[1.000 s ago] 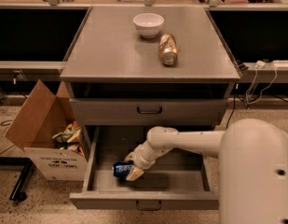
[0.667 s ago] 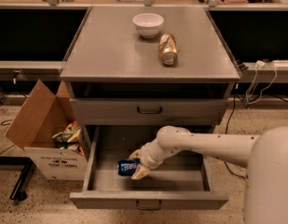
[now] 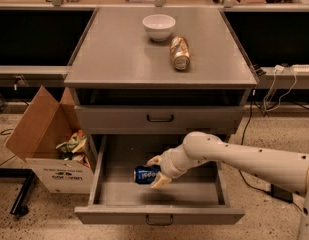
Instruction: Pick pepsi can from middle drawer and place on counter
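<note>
Pepsi can [image 3: 145, 174], blue, white-lettered, lay sideways at lower centre, long axis left-right, its right end clamped in the cream pincer [image 3: 157, 171] inside the grey metal middle drawer [image 3: 194, 196].

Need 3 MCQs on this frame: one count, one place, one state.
1. Things lying on the counter: A one; B two; C four.
2. The pepsi can is: A on the counter; B on the floor; C in the open middle drawer.
3. The gripper is: A shut on the pepsi can; B open, well away from it; C out of view.
Key: 1 B, only the white bowl and gold-tan can; 2 C, it is between the drawer's walls; 3 A, fingers flank the can.
</note>
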